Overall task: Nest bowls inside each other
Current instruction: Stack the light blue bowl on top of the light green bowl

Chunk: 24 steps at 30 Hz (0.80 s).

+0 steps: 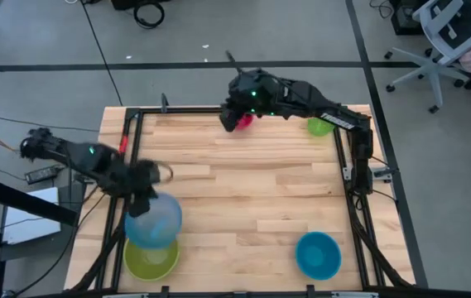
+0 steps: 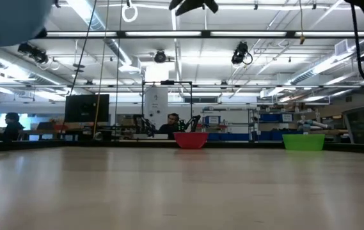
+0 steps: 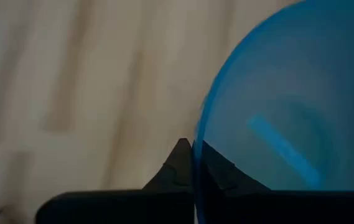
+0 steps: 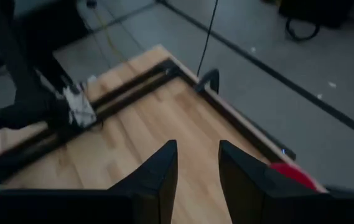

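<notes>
My left gripper is shut on a light blue bowl, which hangs above the table's near left part, partly over a large lime green bowl that sits on the wood. The low view shows the blue bowl up in the air. A teal bowl sits near the front right. At the far edge a magenta bowl and a small green bowl stand upright. My right gripper hovers open above the magenta bowl, holding nothing. My left gripper pinches the light blue bowl's rim, one finger inside the bowl and the other finger outside its wall. The fingers slant downward from the table's left side. The bowl is lifted clear of the table.
A black metal frame runs around the wooden table top, with cables and a clamp at the far left corner. The middle of the table is bare wood. A person sits in the room far behind the table.
</notes>
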Each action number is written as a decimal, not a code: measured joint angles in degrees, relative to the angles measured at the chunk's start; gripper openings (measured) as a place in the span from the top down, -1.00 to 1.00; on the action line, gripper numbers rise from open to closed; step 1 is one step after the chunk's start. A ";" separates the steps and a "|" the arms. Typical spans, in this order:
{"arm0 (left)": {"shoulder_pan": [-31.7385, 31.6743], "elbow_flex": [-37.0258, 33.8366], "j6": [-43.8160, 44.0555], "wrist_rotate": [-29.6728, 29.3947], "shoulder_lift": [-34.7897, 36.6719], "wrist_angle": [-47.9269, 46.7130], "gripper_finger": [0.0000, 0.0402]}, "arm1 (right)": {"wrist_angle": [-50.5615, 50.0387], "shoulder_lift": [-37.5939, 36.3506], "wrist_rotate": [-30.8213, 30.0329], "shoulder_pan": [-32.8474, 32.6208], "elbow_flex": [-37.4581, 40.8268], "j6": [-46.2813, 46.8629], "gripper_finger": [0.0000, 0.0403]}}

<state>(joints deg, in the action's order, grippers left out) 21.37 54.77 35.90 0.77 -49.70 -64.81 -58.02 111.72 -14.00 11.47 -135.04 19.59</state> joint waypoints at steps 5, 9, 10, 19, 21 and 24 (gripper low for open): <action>13.94 -10.98 9.90 0.52 -2.09 14.03 1.00 | -3.80 -0.66 -2.60 -4.34 0.02 0.89 0.40; 21.37 -16.38 19.45 -2.47 -4.05 17.86 1.00 | -5.64 -0.40 -4.28 -7.08 0.97 2.69 0.40; 22.75 -16.95 21.08 -3.63 -4.43 18.50 1.00 | -5.68 -0.41 -4.42 -7.53 1.71 3.12 0.40; 26.51 -17.70 28.14 -5.87 -9.99 18.34 0.76 | -14.98 -0.66 -4.48 -8.64 3.83 8.75 0.40; 26.51 -17.69 29.07 -5.88 -10.38 18.27 0.61 | -18.74 -0.66 -5.05 -9.17 3.85 9.68 0.40; 26.33 -17.60 30.15 -5.45 -10.03 18.09 0.37 | -23.09 -0.83 -7.08 -10.47 5.03 11.30 0.40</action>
<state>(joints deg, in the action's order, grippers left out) 47.70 37.17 66.05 -4.68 -59.72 -46.73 -81.11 110.89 -21.08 1.00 -130.02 30.89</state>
